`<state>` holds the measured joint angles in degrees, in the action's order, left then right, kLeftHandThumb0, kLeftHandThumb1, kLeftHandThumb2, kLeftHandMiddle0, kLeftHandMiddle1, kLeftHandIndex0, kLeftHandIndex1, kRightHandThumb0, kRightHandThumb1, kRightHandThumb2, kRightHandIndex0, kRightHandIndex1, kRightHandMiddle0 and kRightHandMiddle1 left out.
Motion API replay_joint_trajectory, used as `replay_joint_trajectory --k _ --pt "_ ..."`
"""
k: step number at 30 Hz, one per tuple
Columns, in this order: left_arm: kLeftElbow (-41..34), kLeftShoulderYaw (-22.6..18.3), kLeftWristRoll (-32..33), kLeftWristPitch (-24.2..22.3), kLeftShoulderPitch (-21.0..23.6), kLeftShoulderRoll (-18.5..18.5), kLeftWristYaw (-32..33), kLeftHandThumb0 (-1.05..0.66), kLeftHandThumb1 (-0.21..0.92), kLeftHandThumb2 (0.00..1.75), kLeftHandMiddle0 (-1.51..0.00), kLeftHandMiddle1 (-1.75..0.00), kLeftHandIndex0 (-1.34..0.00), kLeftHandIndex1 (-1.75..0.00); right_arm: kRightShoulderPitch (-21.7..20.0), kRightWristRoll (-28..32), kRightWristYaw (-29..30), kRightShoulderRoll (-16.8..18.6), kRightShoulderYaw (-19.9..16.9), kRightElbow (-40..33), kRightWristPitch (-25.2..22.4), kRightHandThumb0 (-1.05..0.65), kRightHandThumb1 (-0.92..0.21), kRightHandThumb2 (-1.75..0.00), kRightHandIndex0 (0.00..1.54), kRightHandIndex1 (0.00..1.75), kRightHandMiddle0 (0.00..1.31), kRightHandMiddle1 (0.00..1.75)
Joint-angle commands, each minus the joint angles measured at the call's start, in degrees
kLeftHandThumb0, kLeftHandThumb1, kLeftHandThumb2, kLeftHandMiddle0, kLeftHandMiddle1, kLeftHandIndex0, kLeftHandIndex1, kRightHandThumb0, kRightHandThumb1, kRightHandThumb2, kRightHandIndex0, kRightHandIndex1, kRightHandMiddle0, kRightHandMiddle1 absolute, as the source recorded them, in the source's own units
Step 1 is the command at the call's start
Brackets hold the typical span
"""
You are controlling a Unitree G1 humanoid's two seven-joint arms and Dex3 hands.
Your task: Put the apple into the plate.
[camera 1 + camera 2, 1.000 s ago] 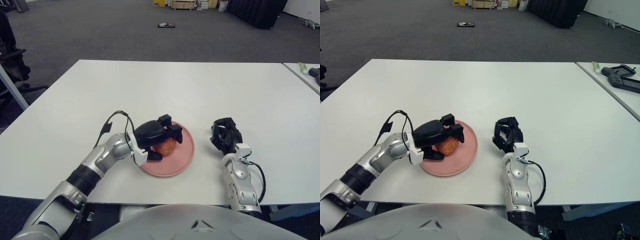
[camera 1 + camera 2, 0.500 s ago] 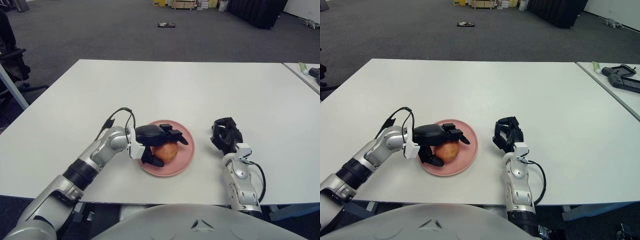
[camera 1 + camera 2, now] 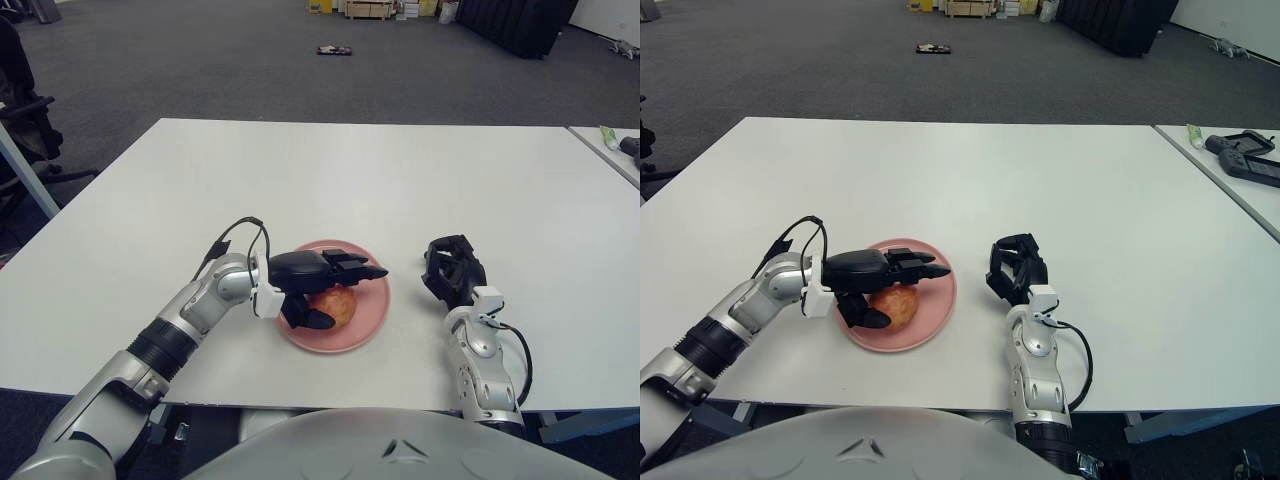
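1. The left arm reaches in from the lower left across the white bench, its silver forearm angled toward the middle, with a black cable looping above the wrist.
2. The left robot hand hovers over the left part of the pink plate. Its fingers are spread and stretched out flat to the right, above the apple, while the thumb sits lower at the fruit's near-left side. They hold nothing; whether the thumb touches the fruit cannot be told.
3. The apple, red and yellow, lies in the plate, a little left of its centre, directly beneath the open fingers.
4. The plate rests flat on the bench near the front edge, between the two arms.
5. The right robot hand is held still a little above the bench just to the right of the plate, apart from it. Its black fingers are curled in on themselves and grip nothing; the silver forearm runs back toward the bench's front edge.
6. At the far right, a second table stands beside the bench, carrying a dark device.
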<state>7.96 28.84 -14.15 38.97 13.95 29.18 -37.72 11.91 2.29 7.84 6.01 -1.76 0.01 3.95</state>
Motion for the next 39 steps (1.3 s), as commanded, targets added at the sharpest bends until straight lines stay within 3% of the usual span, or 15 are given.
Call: replay_joint_trajectory --k 1,11,21,25,32,36,38,39 --pt "0.0 -1.2 -0.2 0.6 0.2 0.2 0.5 -1.05 0.92 0.97 0.0 0.0 0.0 0.0 0.3 0.5 -0.1 0.6 -0.2 0.3 -1.1 -0.38 -0.69 -0.85 0.51 1.4 0.33 1.75" --pt "-1.1 -3.5 1.4 -0.4 0.4 0.6 0.2 -1.05 0.92 0.9 0.0 0.0 0.0 0.0 0.2 0.9 0.4 1.0 -0.3 0.0 -1.7 -0.38 -0.68 -0.85 0.51 1.4 0.33 1.75" --pt "-6.2 -11.5 5.2 -4.5 -4.9 0.5 4.5 -1.05 0.92 0.9 0.0 0.0 0.0 0.0 0.2 1.0 0.5 1.1 -0.2 -0.1 -1.8 -0.38 -0.69 -0.85 0.51 1.4 0.33 1.75" --pt "-7.2 -15.0 9.9 -5.6 -8.6 -1.0 6.6 -1.05 0.92 0.96 0.0 0.0 0.0 0.0 0.4 1.0 0.5 1.1 -0.2 -0.3 -2.2 -0.38 -0.69 -0.84 0.51 1.4 0.33 1.75" --pt "-13.7 -23.0 26.8 -18.4 -14.4 -7.5 11.9 -1.04 0.92 1.03 -0.06 -0.03 -0.01 0.0 0.7 0.8 0.3 0.7 -0.3 -0.4 -1.9 -0.38 -0.7 -0.84 0.5 1.4 0.32 1.75" --pt "-15.0 -26.4 32.3 -23.1 -16.3 -10.8 14.4 -1.01 0.92 0.99 -0.02 -0.47 0.0 -0.24 0.7 0.9 -0.2 0.4 -0.3 -0.3 -1.4 -0.38 -0.7 -0.84 0.51 1.41 0.33 1.75" --pt "-14.8 -27.9 34.4 -24.6 -17.1 -13.2 16.2 -0.98 0.92 0.96 -0.05 -0.67 0.0 -0.46 0.7 0.8 -0.4 0.2 -0.4 -0.2 -1.1 -0.38 -0.7 -0.84 0.51 1.42 0.33 1.75" --pt "-13.6 -28.8 35.3 -24.3 -18.1 -15.2 17.5 -0.95 0.92 0.92 -0.11 -0.78 0.0 -0.68 0.7 0.7 -0.4 0.2 -0.4 -0.1 -1.0 -0.38 -0.69 -0.84 0.51 1.42 0.33 1.75"
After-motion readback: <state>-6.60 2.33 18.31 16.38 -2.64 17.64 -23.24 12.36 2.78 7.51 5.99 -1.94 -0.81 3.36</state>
